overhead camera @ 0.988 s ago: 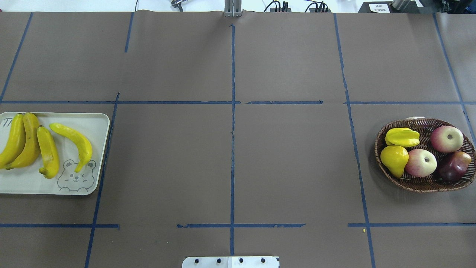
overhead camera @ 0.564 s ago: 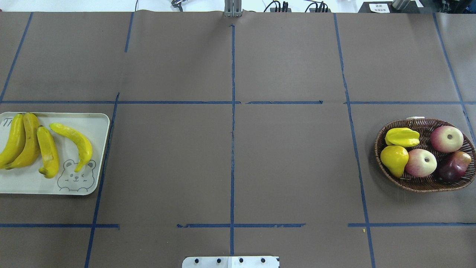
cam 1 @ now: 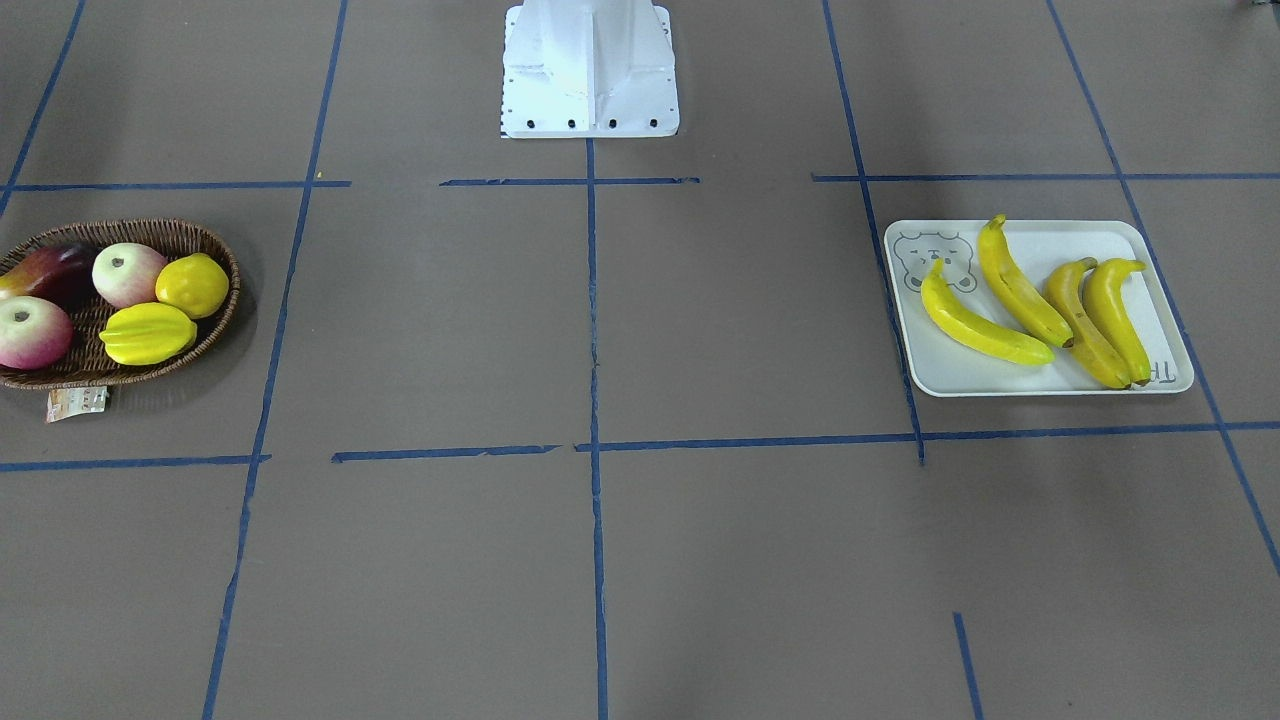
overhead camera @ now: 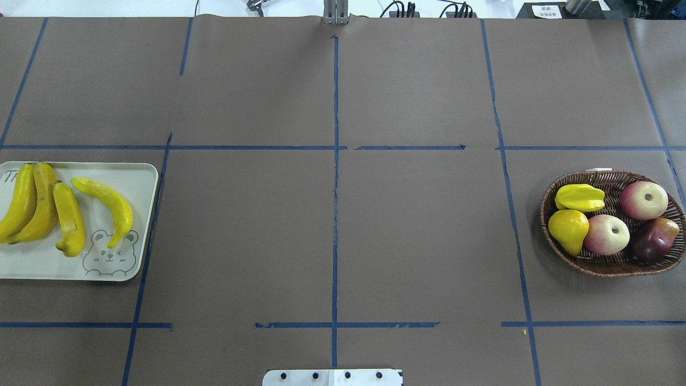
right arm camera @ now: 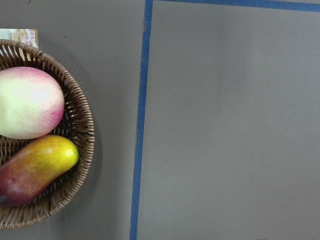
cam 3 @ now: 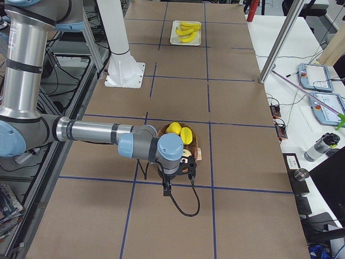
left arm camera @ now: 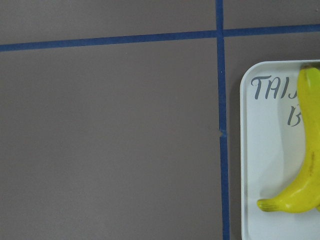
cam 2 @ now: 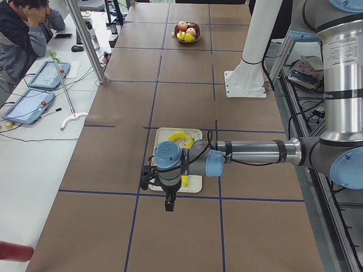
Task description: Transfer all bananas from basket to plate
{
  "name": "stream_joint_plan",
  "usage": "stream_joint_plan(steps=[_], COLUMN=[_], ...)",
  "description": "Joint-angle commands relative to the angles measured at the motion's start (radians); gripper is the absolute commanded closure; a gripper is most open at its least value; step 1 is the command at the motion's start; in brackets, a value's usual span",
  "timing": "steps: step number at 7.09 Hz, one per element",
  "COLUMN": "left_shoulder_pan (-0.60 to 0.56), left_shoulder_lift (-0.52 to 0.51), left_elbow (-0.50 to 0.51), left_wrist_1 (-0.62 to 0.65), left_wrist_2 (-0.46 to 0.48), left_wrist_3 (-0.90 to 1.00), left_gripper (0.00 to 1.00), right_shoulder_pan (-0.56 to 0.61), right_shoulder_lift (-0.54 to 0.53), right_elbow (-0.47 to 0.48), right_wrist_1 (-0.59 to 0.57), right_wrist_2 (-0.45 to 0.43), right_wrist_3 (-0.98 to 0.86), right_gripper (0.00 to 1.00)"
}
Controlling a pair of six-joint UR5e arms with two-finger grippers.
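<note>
All bananas (overhead camera: 69, 217) sat on the plate (overhead camera: 32, 264). You only had to park the left gripper (cam 2: 169, 202) and right gripper (cam 3: 166, 188) clear; whether either was spread or pressed together, I couldn't tell.

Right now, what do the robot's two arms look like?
Both arms are silver-grey tubes with pale blue joint caps. The left arm ends in black wrist hardware; the right arm does too, with a black cable looping from it.

Four bananas (overhead camera: 69, 220) lie side by side on the plate (overhead camera: 32, 262) at the table's (overhead camera: 418, 230) left end, well apart from the basket (overhead camera: 611, 268) at its right end, which holds a starfruit (overhead camera: 580, 197) and apples (overhead camera: 643, 199).
</note>
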Motion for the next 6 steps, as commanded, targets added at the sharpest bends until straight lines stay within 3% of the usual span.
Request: stream_joint_plan(steps=[1, 5, 6], left_shoulder_pan=[0.003, 0.046, 0.043], left_shoulder_lift=[0.006, 0.004, 0.0], left_elbow=[-0.016, -0.034, -0.042], left_wrist_1=[-0.025, -0.003, 0.074], left_wrist_2=[0.004, 0.01, 0.004], left_wrist_3=[-0.002, 0.017, 0.109], left_gripper=[0.0, 0.0, 0.0], right_shoulder_pan=[0.0, 0.0, 0.0], right_shoulder_lift=[-0.002, -0.039, -0.039], right_elbow=[-0.001, -0.002, -0.001], right_wrist_1=[0.015, 0.091, 0.091], right_wrist_2=[0.008, 0.017, 0.019], right_wrist_3=[0.007, 0.013, 0.013], right_gripper=[0.0, 0.0, 0.0])
